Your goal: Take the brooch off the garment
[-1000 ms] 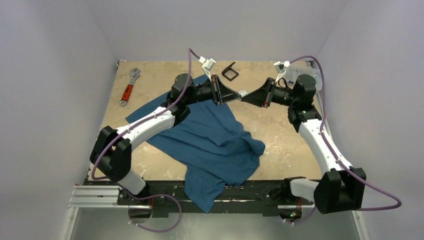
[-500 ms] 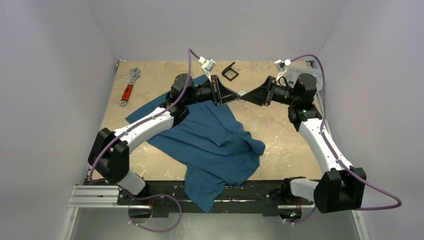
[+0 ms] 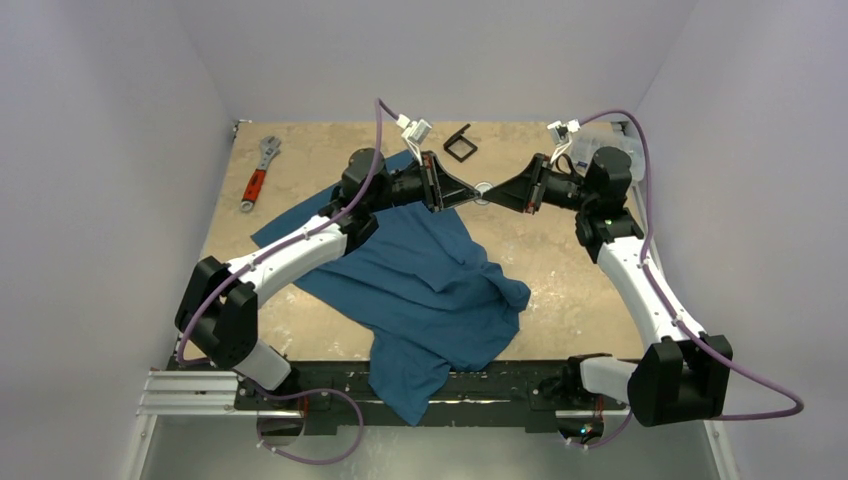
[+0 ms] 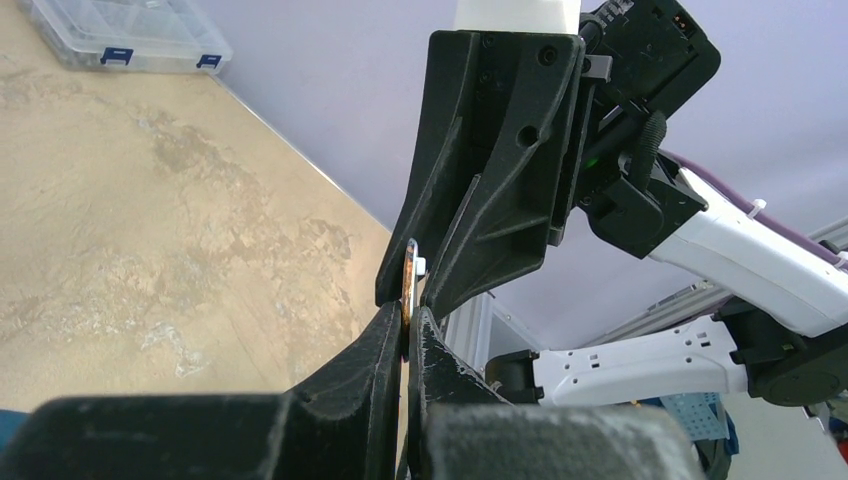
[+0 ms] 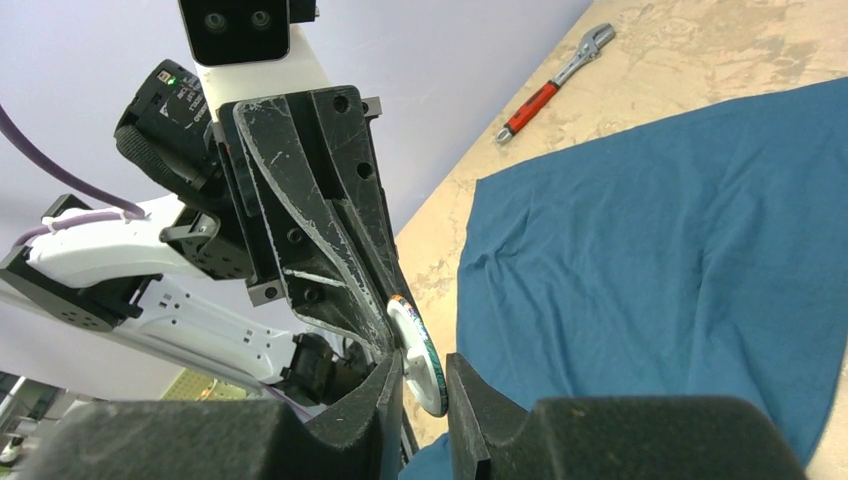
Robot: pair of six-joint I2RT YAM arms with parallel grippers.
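The brooch (image 3: 483, 189), a small round disc, hangs in the air above the bare table, clear of the garment. My left gripper (image 3: 471, 192) comes from the left and is shut on its edge. In the left wrist view the brooch (image 4: 408, 285) shows edge-on between the left gripper (image 4: 407, 318) fingers. My right gripper (image 3: 493, 192) meets it from the right. In the right wrist view its jaws (image 5: 422, 362) are closed around the white-backed brooch (image 5: 418, 345). The garment (image 3: 420, 280), a teal-blue T-shirt (image 5: 650, 250), lies crumpled on the table below the left arm.
A red-handled wrench (image 3: 258, 172) lies at the back left. A small black square frame (image 3: 460, 147) sits at the back centre. A clear plastic box (image 4: 125, 35) stands at the back right corner. One part of the shirt hangs over the table's front edge (image 3: 405, 390).
My right gripper has slid a little to the left and its jaws now stand around the brooch. The left arm and the shirt have not moved.
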